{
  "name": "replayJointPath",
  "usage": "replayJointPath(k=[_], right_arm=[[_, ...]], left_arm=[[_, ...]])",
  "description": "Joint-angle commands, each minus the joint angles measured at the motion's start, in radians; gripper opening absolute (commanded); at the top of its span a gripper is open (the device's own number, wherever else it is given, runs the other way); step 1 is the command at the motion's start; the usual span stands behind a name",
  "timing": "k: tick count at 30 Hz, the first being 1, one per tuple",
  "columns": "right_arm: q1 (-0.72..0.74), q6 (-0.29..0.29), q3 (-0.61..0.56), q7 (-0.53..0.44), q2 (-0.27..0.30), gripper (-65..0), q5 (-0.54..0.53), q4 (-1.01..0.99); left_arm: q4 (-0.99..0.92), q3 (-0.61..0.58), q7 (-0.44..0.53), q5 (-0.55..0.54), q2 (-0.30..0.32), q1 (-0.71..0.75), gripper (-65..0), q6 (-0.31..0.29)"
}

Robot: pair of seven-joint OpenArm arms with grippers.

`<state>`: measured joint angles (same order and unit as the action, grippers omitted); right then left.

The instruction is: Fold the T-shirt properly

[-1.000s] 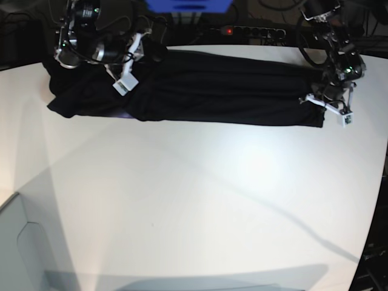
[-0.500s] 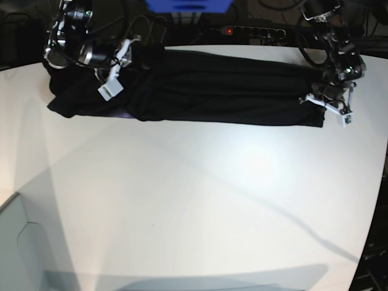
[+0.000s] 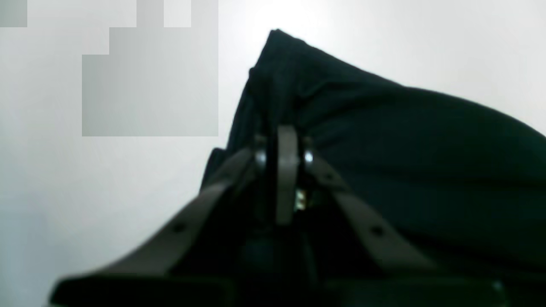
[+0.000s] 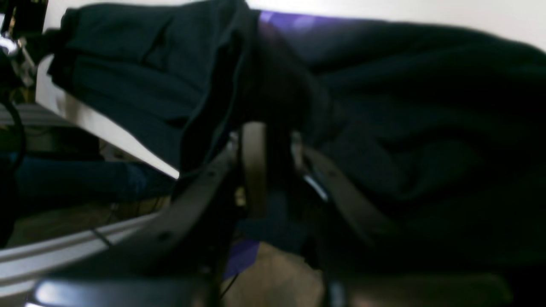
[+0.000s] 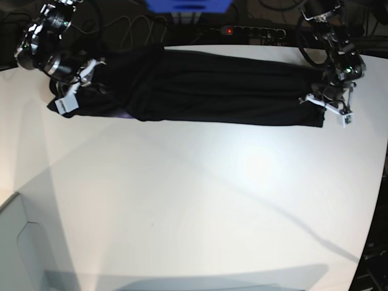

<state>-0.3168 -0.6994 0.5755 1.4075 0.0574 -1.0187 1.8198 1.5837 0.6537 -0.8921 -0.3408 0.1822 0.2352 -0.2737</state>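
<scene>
Two grippers | left gripper pinches T-shirt end | right gripper empty above other end | best: lift both together once both grip, keep cloth flat

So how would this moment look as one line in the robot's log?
stage: gripping one end | T-shirt: long band across white table | left gripper: shut on T-shirt | right gripper: closing above T-shirt, empty
</scene>
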Motion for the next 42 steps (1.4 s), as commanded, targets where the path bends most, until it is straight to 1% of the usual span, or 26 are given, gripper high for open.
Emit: replayJointPath(k=[1, 4, 7, 9, 11, 14, 16, 17, 21, 23, 28, 32, 37, 39, 40, 42], right_arm=[[0.0, 0.001, 0.001, -0.011, 0.011, -61.3, -0.027, 0.014], [-0.003, 0.001, -0.001, -0.011, 0.009, -64.9, -0.027, 0.014], [0.002, 0.001, -0.002, -0.011, 0.008, -65.0, -0.027, 0.016], [0.005, 0.02, -0.002, -0.011, 0.008, -65.0, -0.027, 0.024], [0.02, 0.027, -0.005, -0.011, 0.008, -65.0, -0.027, 0.024], [0.029, 0.03, -0.035, -0.011, 0.008, -65.0, -0.027, 0.024], [0.032, 0.062, -0.045, -0.011, 0.008, -65.0, -0.027, 0.024], [0.032, 0.09, -0.058, -0.011, 0.006, -65.0, -0.027, 0.024], [0.023, 0.185, -0.153, -0.011, 0.012, -65.0, -0.027, 0.024], [0.021, 0.205, -0.188, -0.024, 0.011, -65.0, -0.027, 0.024], [0.021, 0.208, -0.256, -0.026, 0.002, -65.0, -0.027, 0.024], [0.021, 0.206, -0.279, -0.02, -0.034, -65.0, -0.027, 0.024], [0.031, 0.205, -0.369, -0.026, -0.043, -65.0, -0.027, 0.024], [0.037, 0.205, -0.361, -0.027, -0.037, -65.0, -0.028, 0.025], [0.049, 0.205, -0.337, -0.027, -0.032, -65.0, -0.028, 0.033], [0.054, 0.205, -0.249, -0.027, -0.004, -65.0, -0.028, 0.065]], left_arm=[[0.014, 0.004, 0.011, -0.002, 0.012, -0.001, -64.9, -0.002], [0.014, 0.004, 0.011, -0.002, 0.012, -0.001, -64.9, -0.002], [0.014, 0.004, 0.012, -0.002, 0.012, -0.003, -64.9, -0.002], [0.014, 0.004, 0.012, -0.002, 0.012, -0.004, -64.9, -0.002], [0.014, 0.004, 0.011, -0.002, 0.012, -0.006, -64.9, -0.002], [0.014, 0.004, 0.011, -0.001, 0.012, -0.006, -64.9, -0.002], [0.014, 0.004, 0.011, -0.001, 0.012, -0.006, -64.9, -0.002], [0.014, 0.004, 0.011, -0.001, 0.012, -0.006, -64.9, -0.002], [0.014, 0.004, 0.011, 0.001, 0.012, -0.006, -64.9, -0.002], [0.014, 0.004, 0.011, 0.001, 0.012, -0.006, -64.9, -0.002], [0.014, 0.004, 0.011, 0.001, 0.013, -0.006, -64.9, -0.002], [0.014, 0.004, 0.014, 0.001, 0.015, -0.006, -64.9, -0.002], [0.014, 0.004, 0.012, 0.001, 0.015, -0.009, -64.9, -0.002], [0.014, 0.004, 0.011, 0.001, 0.015, -0.01, -64.9, -0.002], [0.014, 0.004, 0.012, 0.001, 0.015, -0.01, -64.9, -0.002], [0.014, 0.004, 0.011, 0.001, 0.015, -0.01, -64.9, -0.002]])
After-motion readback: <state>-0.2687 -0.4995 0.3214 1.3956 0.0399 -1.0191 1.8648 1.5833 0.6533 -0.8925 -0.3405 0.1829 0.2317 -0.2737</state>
